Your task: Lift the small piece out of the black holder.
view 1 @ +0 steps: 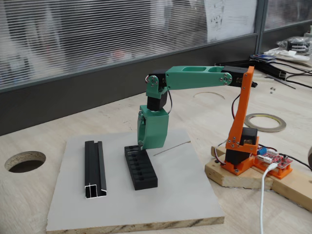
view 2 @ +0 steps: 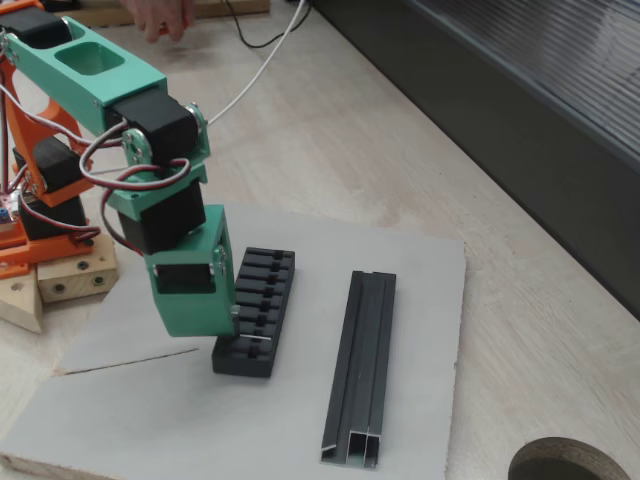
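Gripper [view 2: 225,335] sits right down at one end slot of the black holder [view 1: 141,168], whose slot row runs lengthwise away from it, and its jaws are partly open, but I cannot make out the small piece there.

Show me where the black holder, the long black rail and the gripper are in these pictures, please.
black holder [view 1: 142,171]: a fixed view, on its slotted top face.
black rail [view 2: 362,360]: a fixed view, on its upper channel, about mid-length.
gripper [view 2: 228,335]: a fixed view, at the green tip down on the holder's near end.
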Tool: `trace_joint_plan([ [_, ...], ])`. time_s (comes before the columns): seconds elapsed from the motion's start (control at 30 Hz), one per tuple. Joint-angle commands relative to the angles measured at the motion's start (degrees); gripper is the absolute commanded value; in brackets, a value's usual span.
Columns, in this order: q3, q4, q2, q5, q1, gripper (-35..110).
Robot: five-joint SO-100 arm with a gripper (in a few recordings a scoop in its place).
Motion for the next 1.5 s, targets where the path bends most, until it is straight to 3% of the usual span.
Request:
trace_joint_plan([
  [0.0, -0.6, 0.5, 2.0, 0.2, 0.2, 25],
  [0.43, -0.8, 0.4, 2.0, -0.2, 0.1, 24],
  [0.77, -1.0, 0.3, 2.0, 0.2, 0.2, 3],
  [1.47, -6.2, 0.4, 5.2, 0.1, 0.8, 3],
])
